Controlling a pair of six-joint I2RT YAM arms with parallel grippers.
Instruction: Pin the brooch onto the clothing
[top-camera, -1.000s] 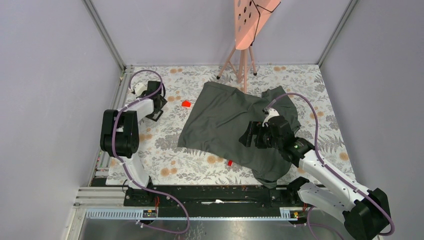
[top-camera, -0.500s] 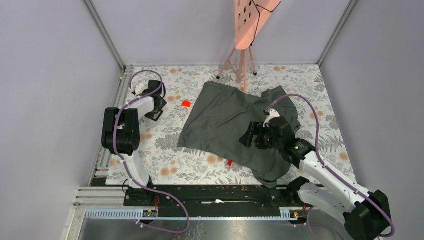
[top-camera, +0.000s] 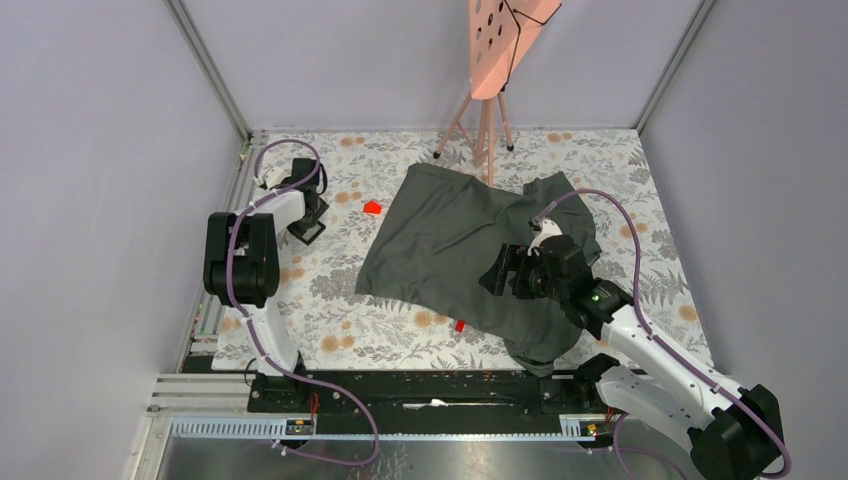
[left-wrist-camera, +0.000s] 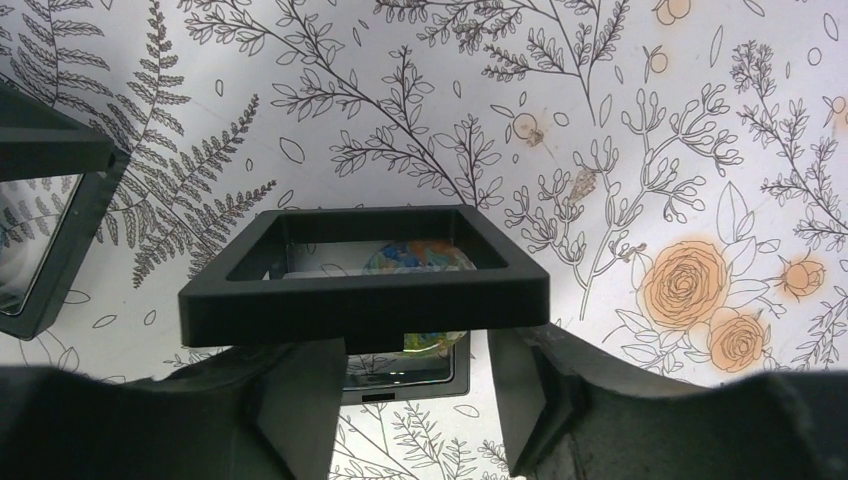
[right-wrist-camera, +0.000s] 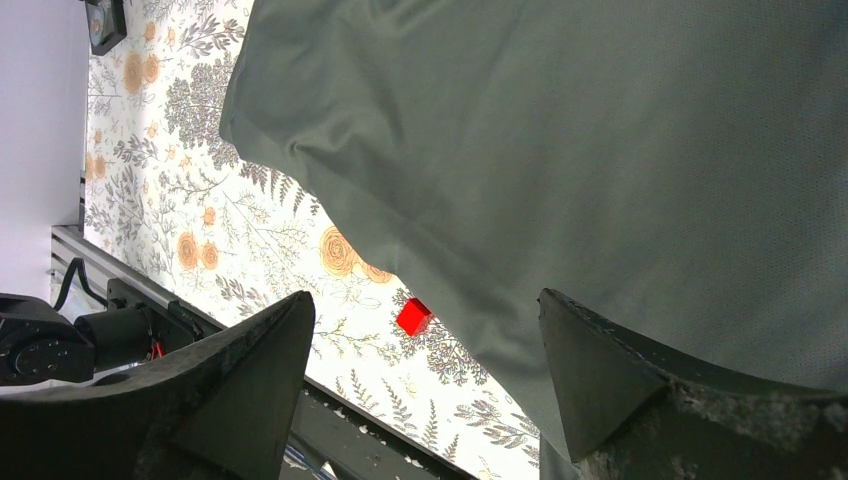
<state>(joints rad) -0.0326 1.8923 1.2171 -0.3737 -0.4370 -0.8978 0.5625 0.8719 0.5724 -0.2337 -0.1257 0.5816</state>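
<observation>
Since the earlier frames only slight shifts are seen from above: the left arm has been nudged a little at the far-left corner of the floral table cover (top-camera: 340, 290), and the right gripper has stayed in place, while nothing loose has been displaced. The left gripper (left-wrist-camera: 415, 350) is held low at a black square frame (left-wrist-camera: 365, 290), whose near edge lies just over the fingertips. Its jaws are seen partly apart with a clear gap, and nothing is visibly clamped between them, though contact with the frame's underside cannot be ruled out. Through the frame the brooch (left-wrist-camera: 415, 258) is seen: a small round piece in blue, green and orange, seated in its case at the far left of the table, well apart from the clothing. A second black frame (left-wrist-camera: 40, 200) is cut off at the left edge of that view. It is judged that the brooch is only now being reached for, so pinning has not begun. The right gripper (right-wrist-camera: 422, 300) is spread wide and empty above the near edge of the T-shirt (top-camera: 450, 240), which is laid rumpled, dark grey and matte, from the centre to the right of the table. A small red piece (right-wrist-camera: 412, 316) lies just beside its near edge.
</observation>
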